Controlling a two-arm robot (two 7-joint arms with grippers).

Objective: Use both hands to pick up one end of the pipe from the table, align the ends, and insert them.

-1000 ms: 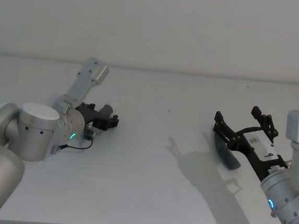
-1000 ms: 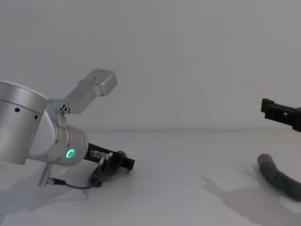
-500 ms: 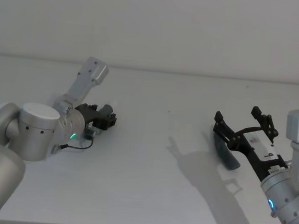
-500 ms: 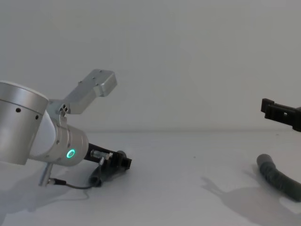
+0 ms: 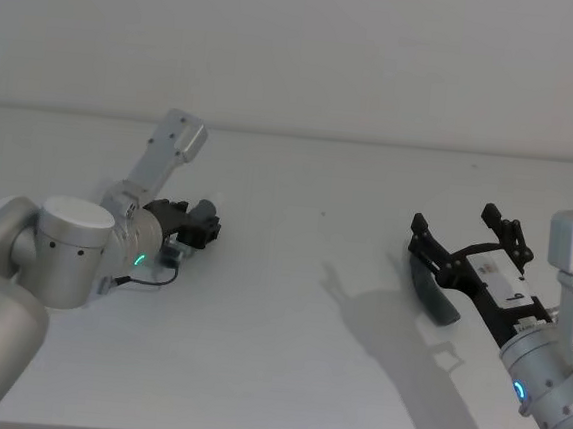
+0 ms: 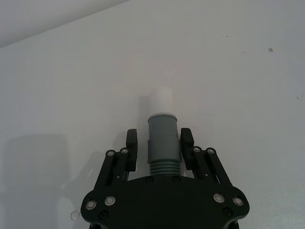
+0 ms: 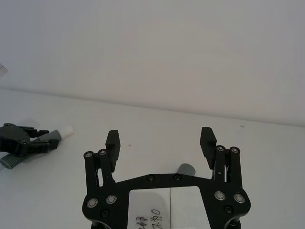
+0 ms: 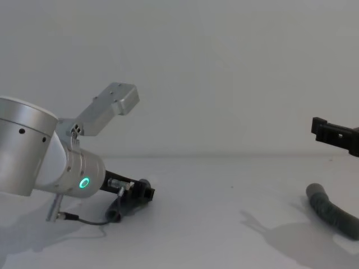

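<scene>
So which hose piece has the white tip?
The piece between the left gripper's fingers: a whitish tip sticks out of its grey cuff. The piece on the table below the right gripper ends in plain grey.

Quick tally. Two tools: left tool (image 5: 205,229) at 9 o'clock, right tool (image 5: 453,217) at 3 o'clock. Two ribbed grey hose pieces: left hose piece (image 6: 162,168) at 9, right hose piece (image 8: 336,216) at 3. Two smooth cuffs: left cuff (image 6: 162,136) and right cuff (image 8: 315,193). One whitish tip (image 6: 161,100). Two wrist lights: one green light (image 5: 139,259), one blue light (image 5: 520,391). One desk (image 5: 284,355).
</scene>
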